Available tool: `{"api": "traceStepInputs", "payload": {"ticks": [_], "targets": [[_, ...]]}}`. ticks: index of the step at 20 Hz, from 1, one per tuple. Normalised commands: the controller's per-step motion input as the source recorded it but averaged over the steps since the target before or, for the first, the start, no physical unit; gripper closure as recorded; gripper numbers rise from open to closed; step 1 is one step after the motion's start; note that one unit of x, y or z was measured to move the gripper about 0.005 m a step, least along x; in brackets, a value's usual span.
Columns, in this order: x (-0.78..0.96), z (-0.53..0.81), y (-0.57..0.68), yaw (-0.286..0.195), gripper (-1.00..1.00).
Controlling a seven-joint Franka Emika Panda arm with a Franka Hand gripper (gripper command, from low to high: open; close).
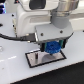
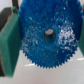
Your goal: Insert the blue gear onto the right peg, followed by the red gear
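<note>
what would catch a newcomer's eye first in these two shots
The bright blue gear stands out first: it fills most of the wrist view, toothed rim sharp, with a dark pin showing in its centre hole. In the exterior view the gripper holds that gear just over the grey plate with its black border. The big white arm crowds the upper part of that view.

Both pictures are low-resolution and softly blurred throughout. The exterior view is brightly lit, the white table [image 1: 15, 70] nearly washed out, the floor dark beyond its edge. In the wrist view the blue gear [image 2: 47, 35] is rendered grainy with pale speckled glare.
</note>
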Motion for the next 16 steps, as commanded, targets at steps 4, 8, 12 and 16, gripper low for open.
{"api": "traceStepInputs", "payload": {"ticks": [4, 8, 12, 16], "targets": [[0.14, 0.16, 0.0, 0.0, 1.0], [0.11, 0.07, 0.0, 0.0, 1.0], [0.15, -0.02, -0.01, 0.0, 1.0], [0.13, -0.09, 0.01, 0.0, 1.0]]}}
